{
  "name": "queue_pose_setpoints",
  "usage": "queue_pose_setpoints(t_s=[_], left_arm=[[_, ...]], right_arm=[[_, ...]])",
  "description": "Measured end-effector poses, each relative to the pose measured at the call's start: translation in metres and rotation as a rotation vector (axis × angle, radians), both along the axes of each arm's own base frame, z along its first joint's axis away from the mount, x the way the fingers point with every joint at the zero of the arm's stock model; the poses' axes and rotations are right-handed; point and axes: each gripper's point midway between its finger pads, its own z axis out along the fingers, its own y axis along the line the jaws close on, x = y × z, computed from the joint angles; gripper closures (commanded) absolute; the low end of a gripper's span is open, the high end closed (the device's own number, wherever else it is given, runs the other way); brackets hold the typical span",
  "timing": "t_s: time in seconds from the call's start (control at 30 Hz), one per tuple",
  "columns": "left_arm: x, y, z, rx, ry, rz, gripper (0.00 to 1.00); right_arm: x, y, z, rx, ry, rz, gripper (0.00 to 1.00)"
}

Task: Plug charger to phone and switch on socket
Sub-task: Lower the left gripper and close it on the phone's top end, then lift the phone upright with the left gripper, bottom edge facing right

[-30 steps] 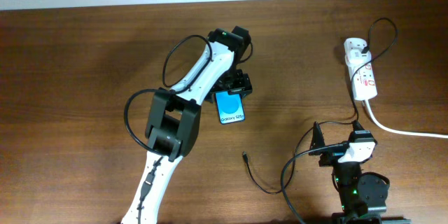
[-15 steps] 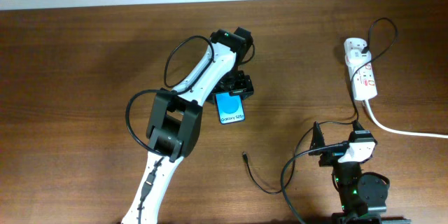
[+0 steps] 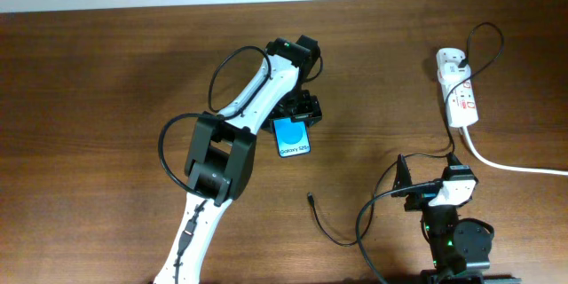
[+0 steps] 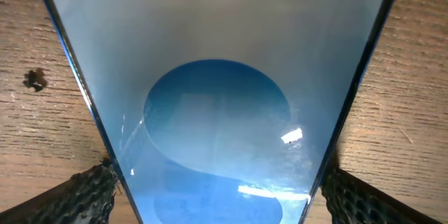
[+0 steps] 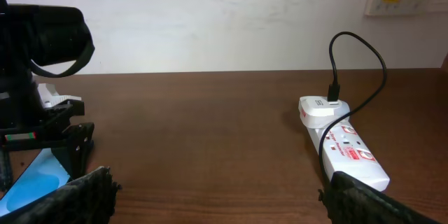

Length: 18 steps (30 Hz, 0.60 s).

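The phone (image 3: 292, 138) lies flat on the table with its blue screen up and the white text strip at its near end. My left gripper (image 3: 295, 109) is over its far end. In the left wrist view the phone (image 4: 217, 98) fills the frame and the left gripper (image 4: 220, 197) is open with a finger beside each long edge. The charger's black plug tip (image 3: 310, 198) lies loose on the table, its thin cable running right toward the socket (image 3: 460, 93). My right gripper (image 3: 429, 182) is open and empty (image 5: 224, 199), with the socket (image 5: 346, 147) ahead to its right.
A white adapter (image 5: 318, 108) with the black cable sits in the socket's far end. The thick white cord (image 3: 510, 167) runs off to the right. The left arm (image 3: 240, 106) stretches across the table's middle. A wall stands behind the table.
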Motion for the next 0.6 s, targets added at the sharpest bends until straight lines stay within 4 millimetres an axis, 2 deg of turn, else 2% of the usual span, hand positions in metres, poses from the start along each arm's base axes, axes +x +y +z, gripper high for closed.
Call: queue_pose_setpoints(t_s=[0.07,0.23,0.6], left_arm=[[-0.0001,0.0003,-0.0001,0.000,0.001,0.001,0.09],[-0.0014,0.0007,-0.0002,-0.002,0.009,0.002,0.13],[-0.0014,0.0006,-0.0003,-0.002,0.008,0.003,0.17]], right_arm=[[0.0000,0.0000,0.0000,0.000,0.000,0.000,0.02],[0.0000,0.0000,-0.0001,0.000,0.000,0.000,0.02],[0.0000,0.0000,0.0000,0.000,0.000,0.000,0.02]])
